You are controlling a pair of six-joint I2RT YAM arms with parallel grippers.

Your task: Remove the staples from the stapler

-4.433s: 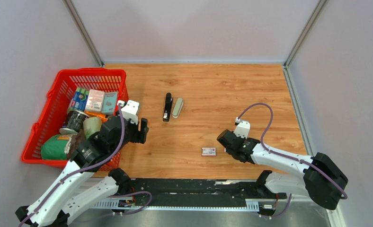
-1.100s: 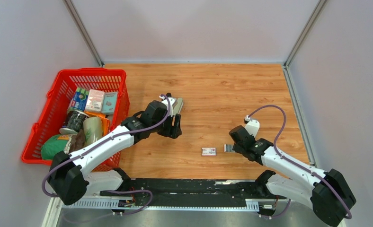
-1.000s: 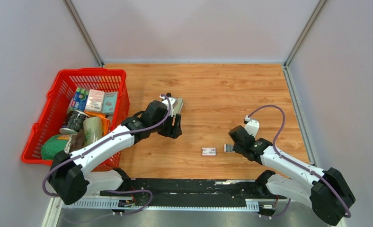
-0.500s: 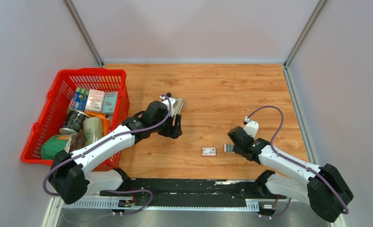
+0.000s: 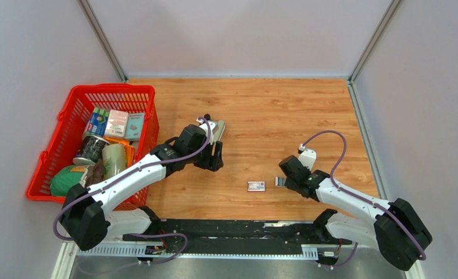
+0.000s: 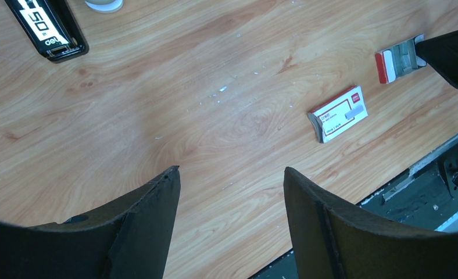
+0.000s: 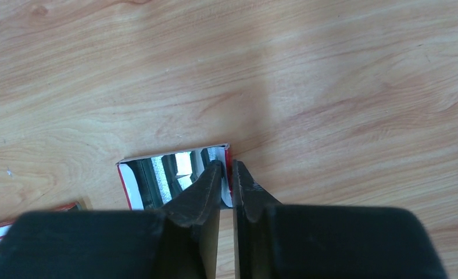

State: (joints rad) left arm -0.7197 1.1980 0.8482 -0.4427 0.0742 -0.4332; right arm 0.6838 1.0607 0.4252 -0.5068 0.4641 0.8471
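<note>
Right gripper (image 7: 227, 166): jaws pinched on tray (image 7: 124, 183) wall; staples (image 7: 157, 174) inside. Left gripper (image 6: 229, 175): jaws spread, empty, near stapler (image 6: 46, 28).

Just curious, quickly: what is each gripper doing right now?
Left gripper: open, holding nothing.
Right gripper: nearly shut, pinching the wall of the tray.

Right pincer (image 5: 284, 181) at small grey tray (image 5: 278, 182)
</note>
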